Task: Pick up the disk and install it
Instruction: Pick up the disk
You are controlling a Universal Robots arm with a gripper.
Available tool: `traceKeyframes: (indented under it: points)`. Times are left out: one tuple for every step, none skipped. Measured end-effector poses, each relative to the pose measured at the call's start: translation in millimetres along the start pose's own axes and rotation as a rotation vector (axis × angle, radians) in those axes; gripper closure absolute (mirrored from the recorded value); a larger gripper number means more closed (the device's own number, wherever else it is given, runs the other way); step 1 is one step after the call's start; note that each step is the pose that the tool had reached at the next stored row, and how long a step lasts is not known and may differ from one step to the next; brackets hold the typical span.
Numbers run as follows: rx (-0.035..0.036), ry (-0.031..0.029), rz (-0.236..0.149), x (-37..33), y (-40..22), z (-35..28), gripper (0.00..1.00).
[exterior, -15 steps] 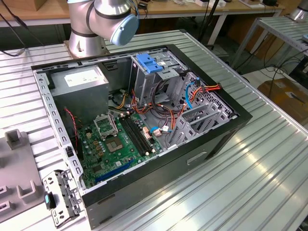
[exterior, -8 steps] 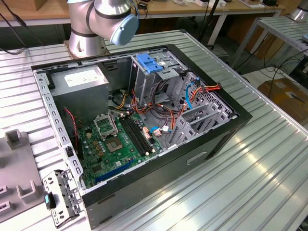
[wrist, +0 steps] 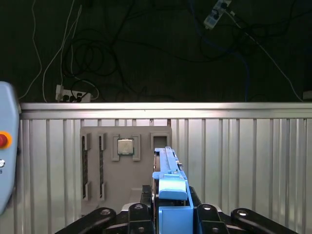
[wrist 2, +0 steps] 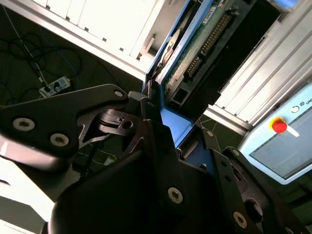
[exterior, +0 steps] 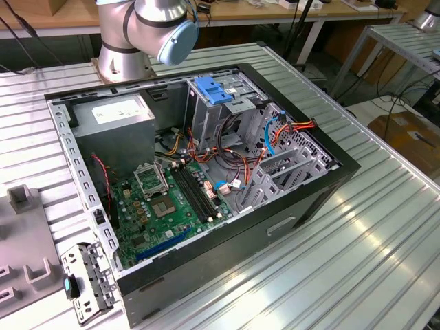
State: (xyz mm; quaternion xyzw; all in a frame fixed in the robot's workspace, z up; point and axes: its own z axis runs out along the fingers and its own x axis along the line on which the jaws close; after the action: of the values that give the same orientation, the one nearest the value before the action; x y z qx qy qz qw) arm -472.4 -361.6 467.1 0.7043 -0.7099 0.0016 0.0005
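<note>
2 black jaws are clenched on the disk (wrist: 170, 195), a flat rectangular hard drive with a dark body and a bright blue plastic carrier frame. In the first wrist view the disk shows edge-on, its blue frame standing up between the jaws. In the second wrist view its broad face (wrist 2: 195, 48) shows a green circuit board edged by the blue frame, reaching out past the jaws.

Beyond the disk in the first wrist view lies a ribbed silver metal surface (wrist: 243, 161). On it rests a flat grey fixture plate (wrist: 97, 165) with slots, and a small square silver processor chip (wrist: 125, 146) sits in 1 recess. A pale blue control box with a red button (wrist: 2, 140) stands at the picture's edge. Past the surface, tangled cables (wrist: 97, 58) lie on a dark floor.

In the exterior view, an open black computer case (exterior: 309, 192) lies on its side on the surface, showing a green motherboard (exterior: 165, 206) and a ribbed blue plastic clip (exterior: 212, 91) on a grey metal cage. The silver robot arm base (exterior: 124, 55) stands behind the case.
</note>
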Motion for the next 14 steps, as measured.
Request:
traceKeyframes:
  points:
    - [-0.0001,0.0000,0.000,0.0,0.0,-1.3,0.63]
    - [-0.0002,-0.0001,0.000,0.0,0.0,-2.7,0.63]
    - [-0.0003,0.0000,0.000,0.0,0.0,-4.0,0.63]
    - [-0.0005,0.0000,0.000,0.0,0.0,-6.1,0.63]
    - [-0.0006,0.0001,0.000,0.0,0.0,-8.2,0.63]
    - [-0.0008,0.0001,0.000,0.0,0.0,-10.5,0.63]
    - [-0.0009,0.0001,0.000,0.0,0.0,-11.8,0.63]
    - [-0.0010,0.0001,0.000,0.0,0.0,-13.2,0.63]
    - [-0.0011,0.0001,0.000,0.0,0.0,-15.0,0.63]
    - [-0.0012,0.0001,0.000,0.0,0.0,-16.2,0.63]
    - [-0.0013,0.0002,0.000,0.0,-0.1,-18.1,0.63]
    - [-0.0014,0.0003,0.000,0.1,-0.1,-19.1,0.63]
    - [-0.0014,0.0004,0.000,0.1,-0.1,-20.7,0.63]
    - [-0.0016,0.0004,0.000,0.1,-0.1,-21.9,0.63]
